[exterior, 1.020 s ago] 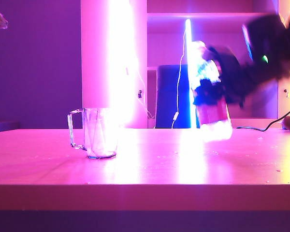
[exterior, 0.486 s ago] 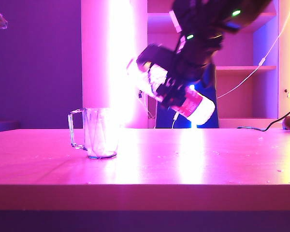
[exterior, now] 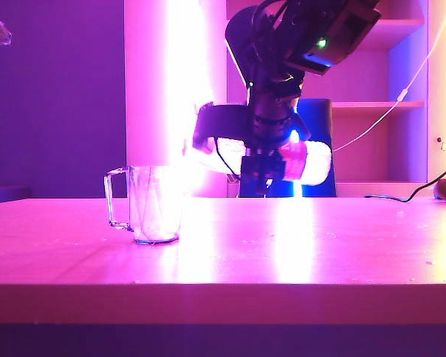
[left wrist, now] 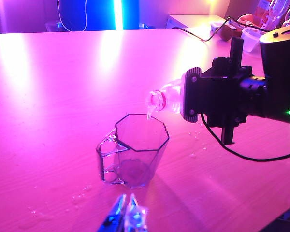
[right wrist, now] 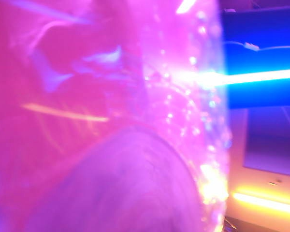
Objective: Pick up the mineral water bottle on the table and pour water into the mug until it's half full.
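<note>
We saw the mineral water bottle (exterior: 308,161) lying almost level in the air, its long axis running roughly parallel to the table (exterior: 223,245), with its open mouth (left wrist: 156,100) pointing toward the mug (exterior: 154,204) and its base pointing away from it. In the left wrist view the mouth hung just above the mug's rim, tipped slightly down, and a thin thread of water (left wrist: 149,115) fell from it into the mug.

The right gripper (exterior: 262,160) was clamped around the bottle's middle, its jaws partly spread to the bottle's width and pressed against the sides. It sat above the table, beside and higher than the mug. The right wrist view was filled by the bottle's clear ribbed wall (right wrist: 135,111), too close and blurred to show the fingers.

The left gripper (left wrist: 125,217) showed only as the tips of its fingers at the edge of its own camera view, near the mug and on the side away from the bottle. The tips lay close together with nothing between them, though we could not tell whether they were fully pressed shut.

The mug stood upright on the table, with its handle (exterior: 116,198) turned away from the bottle. We could make out very little water in it, at most a thin layer at the bottom. Small drops (left wrist: 77,197) lay on the table close to the mug.
</note>
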